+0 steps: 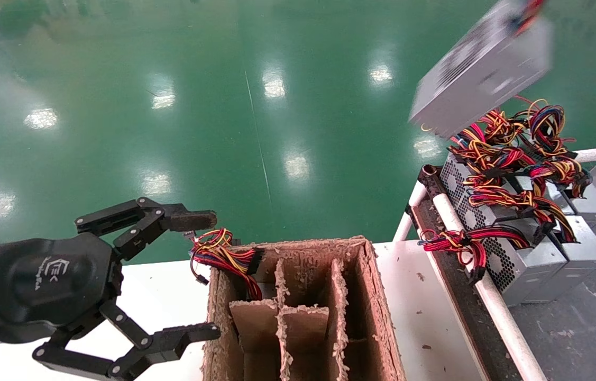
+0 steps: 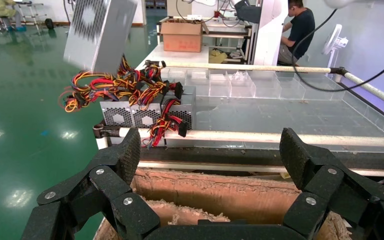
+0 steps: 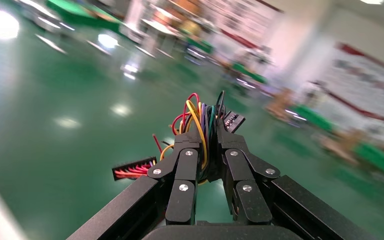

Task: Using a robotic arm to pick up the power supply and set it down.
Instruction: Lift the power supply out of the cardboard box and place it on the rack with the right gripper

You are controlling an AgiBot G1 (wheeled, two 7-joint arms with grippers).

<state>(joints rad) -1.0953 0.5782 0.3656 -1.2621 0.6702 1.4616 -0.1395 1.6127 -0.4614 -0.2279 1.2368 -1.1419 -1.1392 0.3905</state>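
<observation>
A grey power supply hangs tilted and motion-blurred high at the far right, above the rack; the left wrist view shows it too. In the right wrist view my right gripper is shut on its bunch of coloured wires; the box itself is hidden there. The right gripper is out of the head view. My left gripper stands wide open and empty at the near left, beside the cardboard divider box, also seen as.
Several more power supplies with tangled wires stand in a row on the right-hand rack behind a white rail. A wire bunch hangs out of the divider box's far left slot. A person sits far off.
</observation>
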